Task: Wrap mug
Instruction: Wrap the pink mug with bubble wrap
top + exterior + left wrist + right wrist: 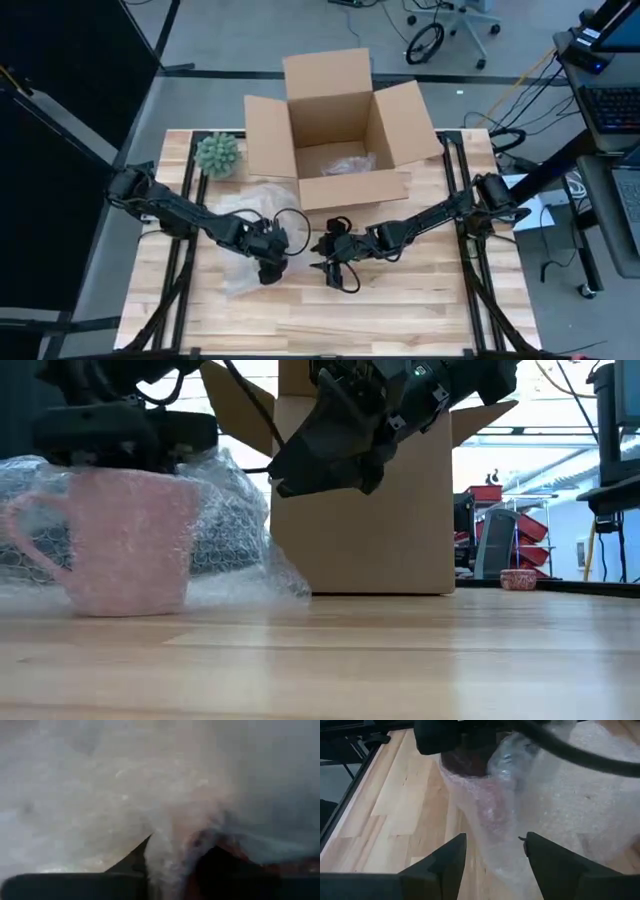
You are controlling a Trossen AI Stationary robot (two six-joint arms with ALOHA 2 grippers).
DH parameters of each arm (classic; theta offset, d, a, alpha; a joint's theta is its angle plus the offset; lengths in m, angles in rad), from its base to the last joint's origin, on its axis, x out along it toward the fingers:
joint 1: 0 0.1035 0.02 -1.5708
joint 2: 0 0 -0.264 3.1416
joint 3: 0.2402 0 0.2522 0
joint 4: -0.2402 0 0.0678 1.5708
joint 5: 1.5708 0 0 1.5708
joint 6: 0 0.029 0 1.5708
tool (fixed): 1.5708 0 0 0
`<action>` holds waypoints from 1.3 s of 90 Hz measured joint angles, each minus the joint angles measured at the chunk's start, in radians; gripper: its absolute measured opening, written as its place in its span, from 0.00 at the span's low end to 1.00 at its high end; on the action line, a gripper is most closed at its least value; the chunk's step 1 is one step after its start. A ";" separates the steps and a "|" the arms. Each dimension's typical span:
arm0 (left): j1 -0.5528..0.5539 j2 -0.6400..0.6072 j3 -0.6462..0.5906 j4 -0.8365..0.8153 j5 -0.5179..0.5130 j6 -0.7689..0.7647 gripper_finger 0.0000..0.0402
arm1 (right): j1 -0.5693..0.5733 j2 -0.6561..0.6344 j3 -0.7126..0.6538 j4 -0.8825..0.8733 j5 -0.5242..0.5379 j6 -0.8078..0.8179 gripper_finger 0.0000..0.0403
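pink mug (128, 540) on wooden table (400, 660)

Left gripper (125, 435) fingertips hidden against the mug (128, 540); closure undeterminable. Bubble wrap (150, 795) fills the left wrist view, blurred; box (365, 510) top cut off in the low view.

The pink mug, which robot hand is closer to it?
Left. The left gripper sits right on top of the pink mug, pressed into the bubble wrap around it. The right gripper is open, hanging just beside the mug, not touching.
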State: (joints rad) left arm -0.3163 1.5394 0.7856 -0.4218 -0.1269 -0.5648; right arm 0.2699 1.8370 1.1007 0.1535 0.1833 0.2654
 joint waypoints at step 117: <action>-0.322 0.004 -0.003 0.173 0.074 0.187 0.05 | 0.025 0.058 0.002 -0.111 0.246 0.420 0.48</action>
State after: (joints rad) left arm -0.6380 1.5436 0.7822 -0.2484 -0.0528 -0.3780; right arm 0.2950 1.8950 1.1029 0.0423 0.4297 0.6849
